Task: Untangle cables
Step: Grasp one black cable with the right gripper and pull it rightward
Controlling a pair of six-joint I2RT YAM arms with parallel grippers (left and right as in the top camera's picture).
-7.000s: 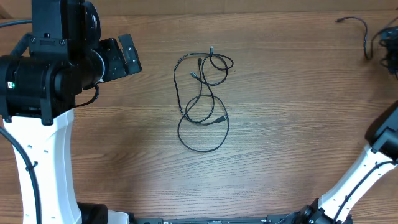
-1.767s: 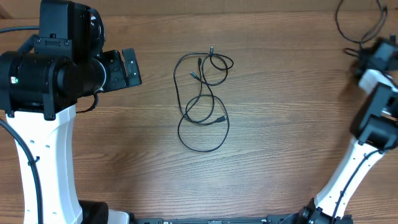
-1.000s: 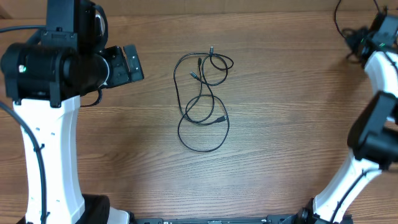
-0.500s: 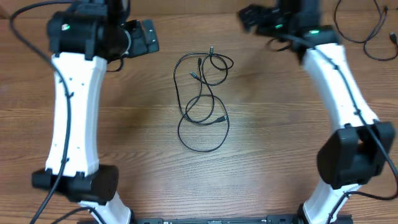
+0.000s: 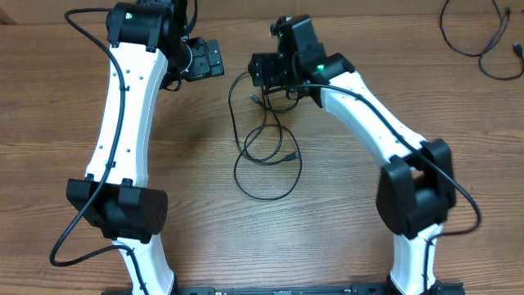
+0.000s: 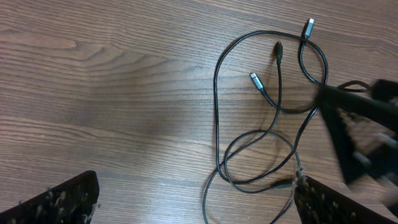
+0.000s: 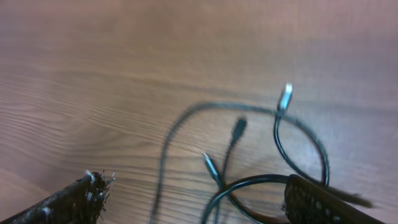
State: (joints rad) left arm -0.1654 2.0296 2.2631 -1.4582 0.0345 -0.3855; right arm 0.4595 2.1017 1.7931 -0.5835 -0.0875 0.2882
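The cables point(image 5: 288, 156) lie as one tangle of thin black loops with small plugs in the middle of the wooden table. My left gripper point(image 5: 214, 61) hovers open and empty just left of the tangle's top. In the left wrist view the cables point(image 6: 216, 112) lie between and beyond my left gripper's point(image 6: 199, 202) spread fingers. My right gripper point(image 5: 255, 70) hovers open and empty over the tangle's top loops. The right wrist view shows the plugs and a loop point(image 7: 249, 180) between the fingers of my right gripper point(image 7: 199, 202). The right gripper also shows blurred in the left wrist view point(image 6: 351, 118).
Another loose black cable point(image 5: 475, 37) lies at the table's far right back corner. The right arm point(image 5: 368, 106) stretches across the table's right half, and the left arm point(image 5: 123, 123) stands along the left side.
Both arms have swung in toward the tangle. The right gripper came from the far right corner to the tangle's top. The left gripper moved down and right. The tangle has not moved.
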